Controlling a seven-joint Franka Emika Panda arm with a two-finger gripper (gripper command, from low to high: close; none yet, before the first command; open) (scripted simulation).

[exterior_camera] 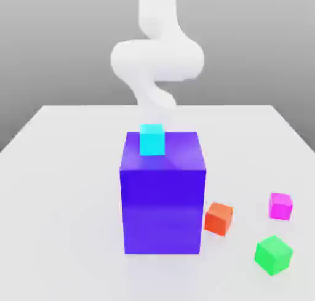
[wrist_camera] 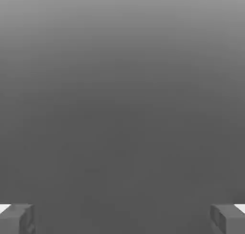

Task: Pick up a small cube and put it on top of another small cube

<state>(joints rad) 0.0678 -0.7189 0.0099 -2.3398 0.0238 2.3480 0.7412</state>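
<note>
Tool (wrist_camera: pixel 122 218) jaws wide apart, empty. Cyan cube (exterior_camera: pixel 152 140) atop big blue block (exterior_camera: pixel 163 192), frame centre; orange cube (exterior_camera: pixel 218 218), magenta cube (exterior_camera: pixel 280 205), green cube (exterior_camera: pixel 273 254) loose on counter (exterior_camera: pixel 61 189) lower right, likely stacking candidates.

cyan cube (exterior_camera: pixel 151 140), blue block (exterior_camera: pixel 163 201), orange cube (exterior_camera: pixel 218 218)

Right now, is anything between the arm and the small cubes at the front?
No. The tall blue block, with a small cyan cube on top, stands in front of the white arm, left of the orange, magenta and green cubes.
</note>
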